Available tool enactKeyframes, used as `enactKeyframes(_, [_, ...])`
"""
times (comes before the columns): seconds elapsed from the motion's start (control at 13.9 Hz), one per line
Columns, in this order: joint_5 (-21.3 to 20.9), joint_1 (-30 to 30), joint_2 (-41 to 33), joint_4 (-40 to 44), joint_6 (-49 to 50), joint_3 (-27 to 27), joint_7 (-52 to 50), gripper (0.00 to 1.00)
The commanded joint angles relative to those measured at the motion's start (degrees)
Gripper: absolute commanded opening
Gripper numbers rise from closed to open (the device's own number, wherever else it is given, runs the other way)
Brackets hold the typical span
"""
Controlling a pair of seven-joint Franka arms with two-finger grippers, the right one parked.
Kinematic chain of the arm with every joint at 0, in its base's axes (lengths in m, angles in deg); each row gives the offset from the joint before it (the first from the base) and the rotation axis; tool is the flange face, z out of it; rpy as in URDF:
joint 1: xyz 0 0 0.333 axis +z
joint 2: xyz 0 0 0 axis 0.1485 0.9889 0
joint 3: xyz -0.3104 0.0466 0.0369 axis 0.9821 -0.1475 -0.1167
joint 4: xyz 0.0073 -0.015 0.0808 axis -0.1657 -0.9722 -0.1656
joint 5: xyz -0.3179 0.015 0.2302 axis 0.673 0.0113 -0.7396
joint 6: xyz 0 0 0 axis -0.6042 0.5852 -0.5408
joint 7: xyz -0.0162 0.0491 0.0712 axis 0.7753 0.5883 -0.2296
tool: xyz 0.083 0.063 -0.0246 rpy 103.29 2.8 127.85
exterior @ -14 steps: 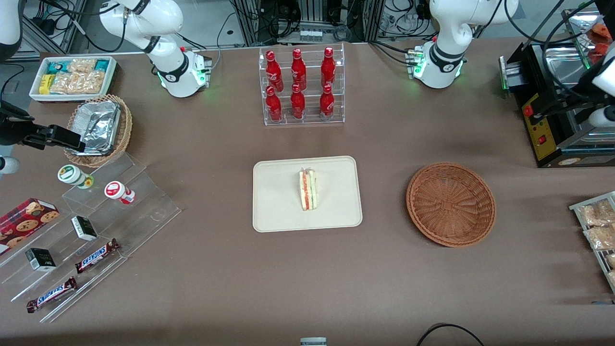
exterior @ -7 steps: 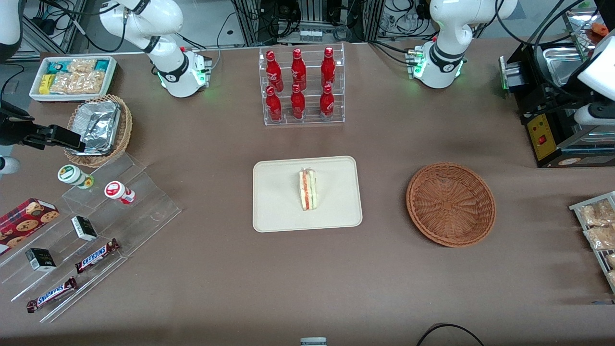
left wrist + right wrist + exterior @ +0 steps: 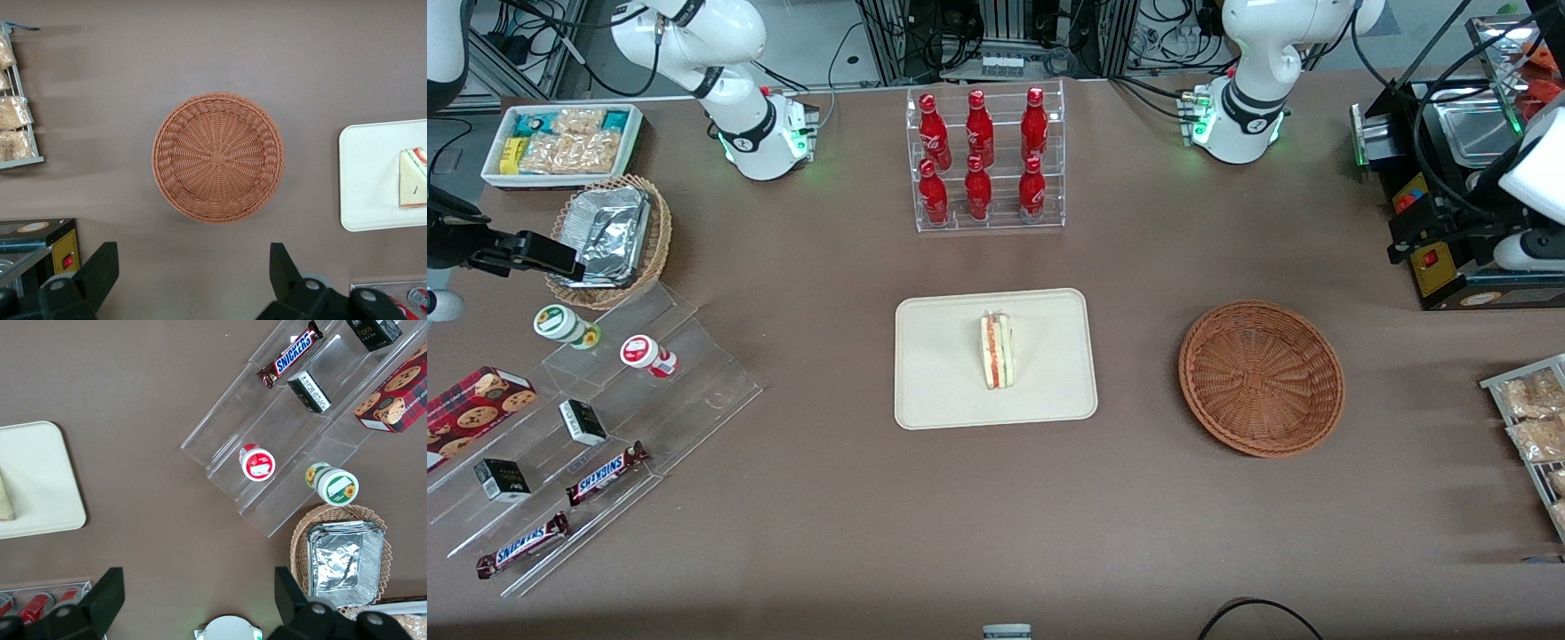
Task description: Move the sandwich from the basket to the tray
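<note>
your sandwich [image 3: 997, 350] lies on the tray [image 3: 938, 391], about midway along it, with its striped cut edge of red-orange and green facing up toward the front camera; the wrist camera on the working arm catches the same wedge [image 3: 413, 188] at the tray's [image 3: 367, 180] edge. the basket [image 3: 1261, 378] sits on the brown table [image 3: 996, 516] well apart from the tray, toward the working arm's end, and you can see nothing inside it: only the woven spokes of its floor show in the wrist view [image 3: 218, 157]. the gripper [image 3: 193, 280] hangs high above the table, over the basket and looking straight down at it, with its two black fingers [image 3: 100, 270] spread wide apart and nothing held between them. in the front view you find that arm off at the working arm's end of the table, above the black machine [image 3: 1449, 249], where its white link shows at the frame's edge. farther from the front camera than the tray stands a clear rack of red bottles [image 3: 983, 160], and a wire shelf of snack packets [image 3: 1534, 427] sits near the basket at the working arm's end.
</note>
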Motion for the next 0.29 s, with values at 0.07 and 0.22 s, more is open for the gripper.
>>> enactKeyframes(0.07, [-0.29,-1.0,0.95,2.36,0.91,-1.1,0.41,1.0])
enactKeyframes(0.22, [-1.35,-0.82,0.77,2.62,0.91,-1.1,0.77,1.0])
